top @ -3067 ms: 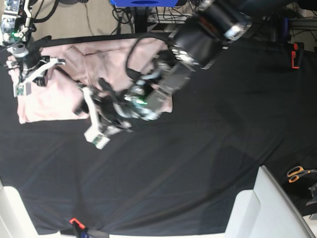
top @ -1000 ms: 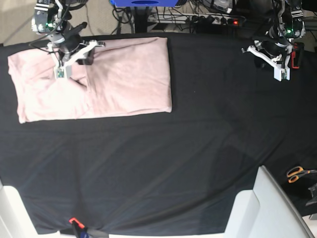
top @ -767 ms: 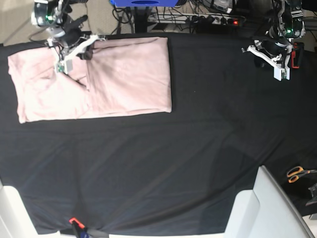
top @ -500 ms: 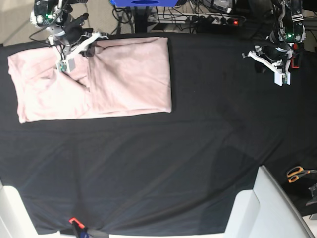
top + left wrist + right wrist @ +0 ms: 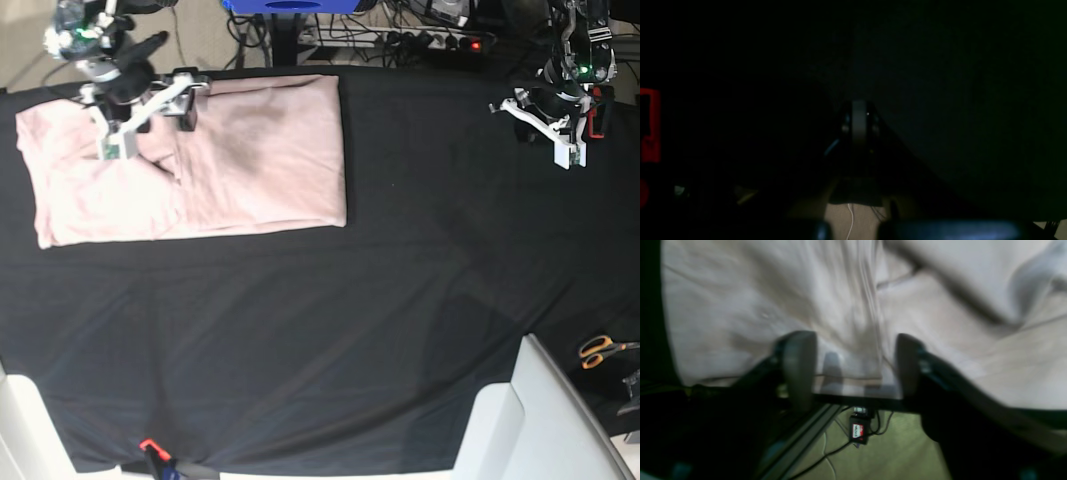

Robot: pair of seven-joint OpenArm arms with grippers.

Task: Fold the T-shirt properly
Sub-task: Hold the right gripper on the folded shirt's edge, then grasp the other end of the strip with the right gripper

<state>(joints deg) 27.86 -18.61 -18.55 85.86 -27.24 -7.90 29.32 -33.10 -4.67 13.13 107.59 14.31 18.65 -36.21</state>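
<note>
The pale pink T-shirt [image 5: 240, 160] lies only partly folded, its left part still rumpled, at the table's back left, on the black cloth [image 5: 350, 330]. My right gripper [image 5: 148, 128] hovers over the shirt's back left part, open and empty. In the right wrist view its two fingers [image 5: 798, 366] stand wide apart above the T-shirt [image 5: 740, 300], near the table's back edge, with a fold seam between them. My left gripper [image 5: 540, 128] is at the back right, far from the shirt. In the dark left wrist view the left gripper [image 5: 858, 123] looks shut and empty over the black cloth.
A red clamp [image 5: 597, 110] sits on the table edge beside the left gripper and shows in the left wrist view [image 5: 648, 126]. Orange-handled scissors [image 5: 600, 350] and a white object [image 5: 540, 420] are at the right front. Cables and a power strip [image 5: 440, 40] lie behind the table.
The right gripper has shifted a little left and toward the front over the shirt's back edge, and has opened. The left arm has barely moved. The shirt lies as before.
</note>
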